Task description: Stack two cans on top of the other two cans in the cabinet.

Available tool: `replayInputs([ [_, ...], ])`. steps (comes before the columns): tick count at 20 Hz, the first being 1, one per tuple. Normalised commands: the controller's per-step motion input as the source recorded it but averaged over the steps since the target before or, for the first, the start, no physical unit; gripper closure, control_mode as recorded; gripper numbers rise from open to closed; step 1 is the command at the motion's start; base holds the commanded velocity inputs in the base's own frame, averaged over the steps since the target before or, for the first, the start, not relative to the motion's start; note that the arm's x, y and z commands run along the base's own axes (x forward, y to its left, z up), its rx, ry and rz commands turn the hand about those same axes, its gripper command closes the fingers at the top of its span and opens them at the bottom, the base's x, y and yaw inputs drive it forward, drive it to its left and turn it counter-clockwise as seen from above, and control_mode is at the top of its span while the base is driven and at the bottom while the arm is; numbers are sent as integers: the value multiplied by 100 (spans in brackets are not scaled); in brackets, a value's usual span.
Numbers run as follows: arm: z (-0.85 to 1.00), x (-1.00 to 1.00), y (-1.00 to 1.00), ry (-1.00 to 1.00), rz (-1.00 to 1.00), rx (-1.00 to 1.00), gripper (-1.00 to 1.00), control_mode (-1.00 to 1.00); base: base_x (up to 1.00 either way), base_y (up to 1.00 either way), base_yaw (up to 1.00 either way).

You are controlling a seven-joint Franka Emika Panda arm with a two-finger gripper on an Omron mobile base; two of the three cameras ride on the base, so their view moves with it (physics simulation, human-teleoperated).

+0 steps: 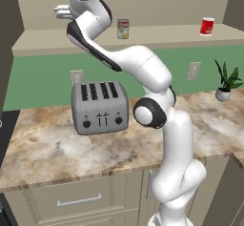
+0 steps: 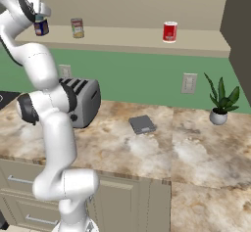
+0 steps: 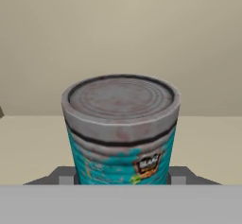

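Reaching high to the left end of the cabinet, the arm is bending sharply, and the claw is gripping the upright teal-blue can.

- Teal-blue can, centre of the hand view: grey rusty lid, dark band, small black label.
- Pale can, top centre: red-and-tan label.
- Red can, upper middle: white top.
- Cabinet: beige-tan.
- Toaster: grey, dark slots.
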Motion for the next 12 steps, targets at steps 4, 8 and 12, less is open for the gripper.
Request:
replayInputs([
  [4, 0, 7, 6, 0, 0, -1, 100, -100, 0, 0, 0],
  [8, -4, 8, 0, 0, 0, -1, 100, -100, 0, 0, 0],
  [12, -1, 15, 0, 0, 0, 0, 100, -100, 0, 0, 0],
])
